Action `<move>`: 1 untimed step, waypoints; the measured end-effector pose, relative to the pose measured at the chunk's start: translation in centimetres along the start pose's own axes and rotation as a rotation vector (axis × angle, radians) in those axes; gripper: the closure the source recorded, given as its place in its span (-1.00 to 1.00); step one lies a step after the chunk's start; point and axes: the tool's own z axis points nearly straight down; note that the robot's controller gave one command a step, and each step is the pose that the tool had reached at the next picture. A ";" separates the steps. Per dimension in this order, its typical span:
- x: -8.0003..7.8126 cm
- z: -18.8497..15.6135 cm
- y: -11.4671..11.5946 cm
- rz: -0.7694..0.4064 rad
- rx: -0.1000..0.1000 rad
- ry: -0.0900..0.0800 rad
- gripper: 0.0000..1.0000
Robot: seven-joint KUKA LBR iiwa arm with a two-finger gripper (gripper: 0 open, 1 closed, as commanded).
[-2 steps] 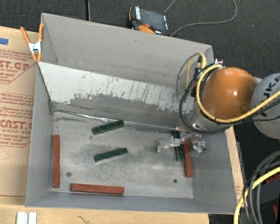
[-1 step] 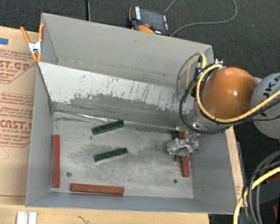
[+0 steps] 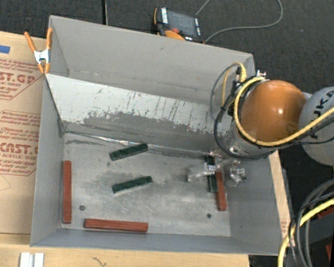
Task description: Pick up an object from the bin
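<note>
- At about three o'clock on the floor of the grey metal bin [image 3: 163, 63], the claw [image 3: 216, 174] sits low and looks spread wide. One pale metal finger [image 3: 198, 176] shows at its nine o'clock side and the other at its three o'clock side.
- Between them lies the twelve o'clock end of a short red-brown flat bar of hard-looking material [image 3: 221, 197], which runs away toward five o'clock. The claw is round it but, as far as I can judge, not closed on it.
- To do this step well, I would settle the claw right down to the floor before closing, since the bar is thin and a high pinch would slide over it.
- The closing line should cross the bar's narrow width, not follow its length.
- A hold so near one end may let the far end droop or swing. Shifting slightly toward five o'clock, nearer the bar's middle, would make a steadier lift.
- Then lift straight up, because the bin's right wall stands close at three o'clock.
- Well apart at nine o'clock lie two dark green flat strips, the upper strip [image 3: 128, 151] and the lower strip [image 3: 132, 183], both clear of the lift.
- Farthest out, a long red-brown bar by the left wall [image 3: 67, 191] and a long red-brown bar by the near wall [image 3: 116, 225] need no attention.
</note>
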 end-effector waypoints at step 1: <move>0.0 0.0 0.0 0.000 -0.001 0.001 1.00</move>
